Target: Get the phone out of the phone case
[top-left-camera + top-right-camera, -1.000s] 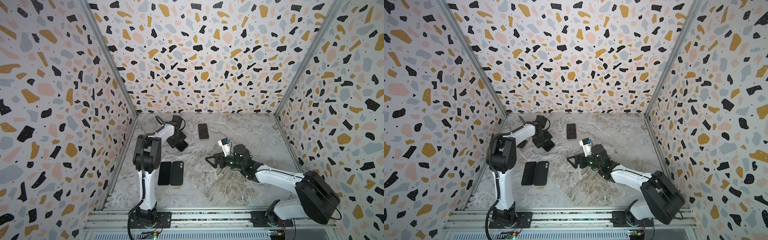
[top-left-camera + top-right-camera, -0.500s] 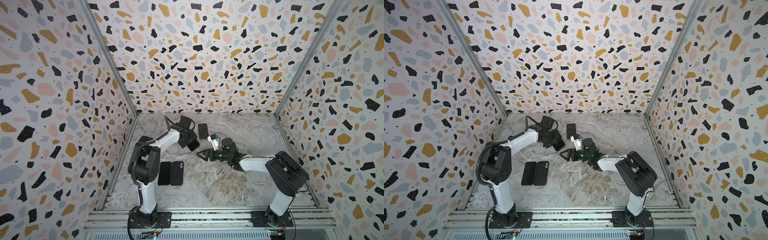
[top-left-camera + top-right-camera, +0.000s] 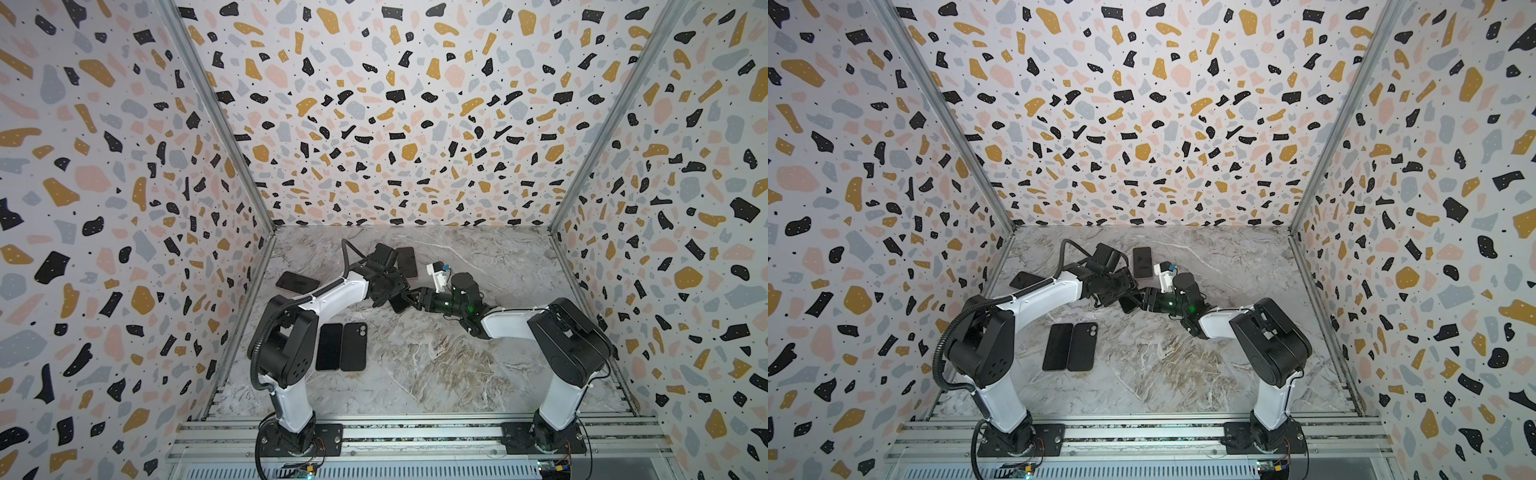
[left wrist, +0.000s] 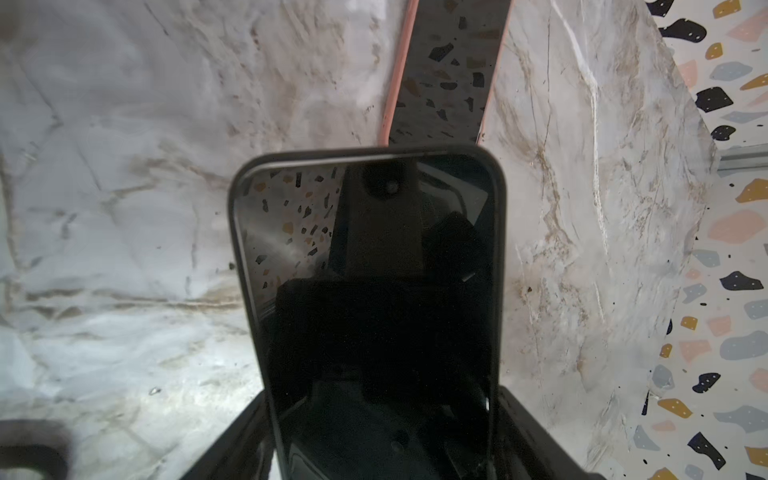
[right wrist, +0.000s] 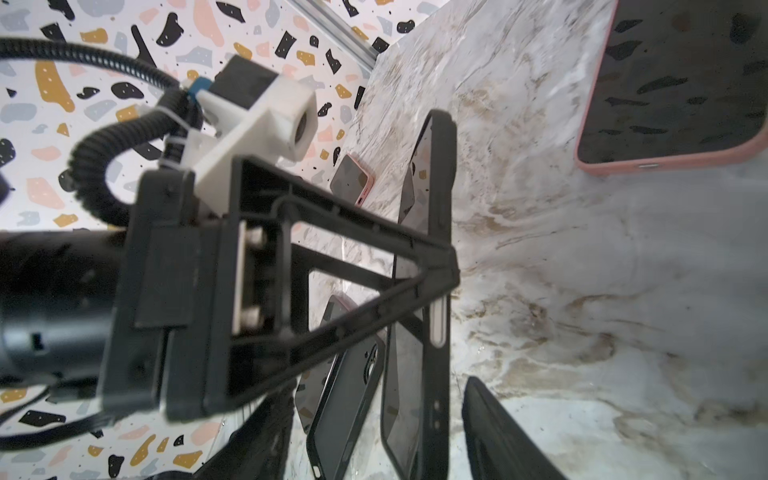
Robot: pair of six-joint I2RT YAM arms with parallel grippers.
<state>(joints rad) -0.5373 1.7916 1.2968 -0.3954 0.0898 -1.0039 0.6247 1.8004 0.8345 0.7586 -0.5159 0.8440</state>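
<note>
The left jaws pinch a glossy black phone [image 4: 374, 311] in its matte black case [image 4: 365, 153]; the right jaws, spread astride it, should clamp phone and case together so the left can let go.

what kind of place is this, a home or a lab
Probably a robot test booth, not a home: terrazzo-print walls box in a marble-look tabletop, a left arm and right arm bolted to an aluminium rail, and phones lie loose.
</note>
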